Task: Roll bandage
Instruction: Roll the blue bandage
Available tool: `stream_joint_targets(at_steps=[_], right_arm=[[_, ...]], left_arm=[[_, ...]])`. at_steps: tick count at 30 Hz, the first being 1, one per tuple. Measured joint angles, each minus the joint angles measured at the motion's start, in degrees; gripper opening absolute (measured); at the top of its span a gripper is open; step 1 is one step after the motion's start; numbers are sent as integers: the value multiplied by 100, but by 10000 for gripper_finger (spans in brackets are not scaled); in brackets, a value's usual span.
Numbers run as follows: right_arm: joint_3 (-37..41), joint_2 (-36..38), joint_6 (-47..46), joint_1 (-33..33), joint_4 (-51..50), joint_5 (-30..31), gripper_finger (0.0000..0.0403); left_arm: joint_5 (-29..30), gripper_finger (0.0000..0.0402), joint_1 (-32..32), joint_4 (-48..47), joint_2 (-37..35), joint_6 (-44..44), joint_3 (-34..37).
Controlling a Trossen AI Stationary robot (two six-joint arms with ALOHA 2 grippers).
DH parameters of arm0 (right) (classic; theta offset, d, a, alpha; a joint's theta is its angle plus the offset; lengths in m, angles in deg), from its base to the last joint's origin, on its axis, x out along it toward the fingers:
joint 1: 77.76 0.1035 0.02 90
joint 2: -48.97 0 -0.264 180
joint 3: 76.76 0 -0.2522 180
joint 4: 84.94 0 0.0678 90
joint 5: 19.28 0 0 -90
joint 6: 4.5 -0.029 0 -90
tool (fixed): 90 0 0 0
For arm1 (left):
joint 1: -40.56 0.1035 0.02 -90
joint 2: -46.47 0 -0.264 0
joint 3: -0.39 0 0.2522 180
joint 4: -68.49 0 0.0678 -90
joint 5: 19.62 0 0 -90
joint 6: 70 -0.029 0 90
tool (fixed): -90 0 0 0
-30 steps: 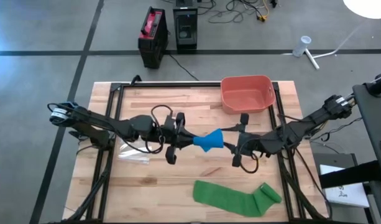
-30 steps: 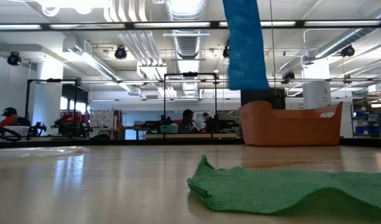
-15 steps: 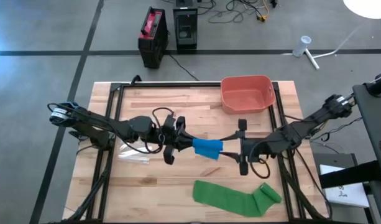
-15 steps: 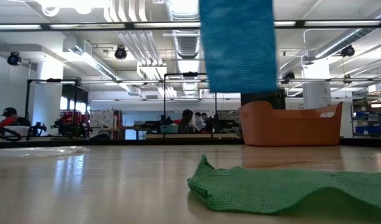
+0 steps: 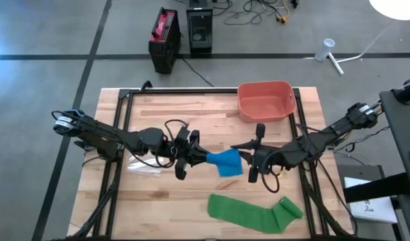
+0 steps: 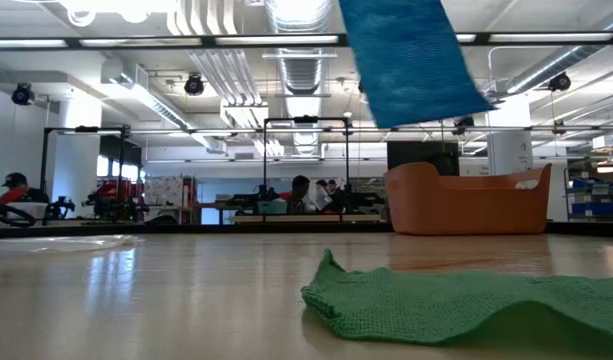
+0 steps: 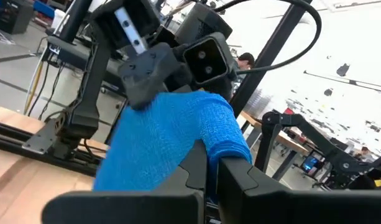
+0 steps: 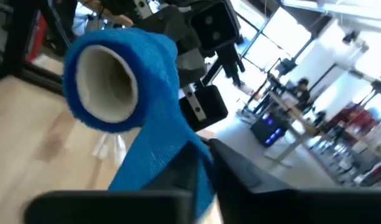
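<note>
Nearest me, the green bandage (image 5: pixel 254 213) lies flat at the table's (image 5: pixel 158 201) near edge. Above mid-table, I hold the blue bandage (image 5: pixel 225 163) off the wood between both hands: my left gripper (image 5: pixel 199 158) is clenched on its left end, my right gripper (image 5: pixel 243 156) pinched on the loose strip at the right. Farther right sits the orange tub (image 5: pixel 266 101).

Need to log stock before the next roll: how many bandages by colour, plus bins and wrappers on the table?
Blue bandage: 1, held up between the two end effectors
Green bandage: 1, lying unrolled on the table
Red bin: 1
Clear wrapper: 1
Total: 4
</note>
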Motion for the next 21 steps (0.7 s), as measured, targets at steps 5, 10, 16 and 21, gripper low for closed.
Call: stream_joint_targets(at_steps=[5, 10, 16, 21], right_arm=[[0, 52, 958, -20, 443, 465, 9], [0, 55, 1805, -76, 1171, 616, 2], [0, 74, 1937, -66, 1281, 597, 2], [0, 164, 583, 24, -194, 575, 9]], left_arm=[[-163, 2, -114, -297, 0, 20, 0], [-178, 2, -244, -756, 0, -184, 0], [-152, 2, -281, -670, 77, -364, 22], [-149, 2, -288, -426, 98, -348, 22]])
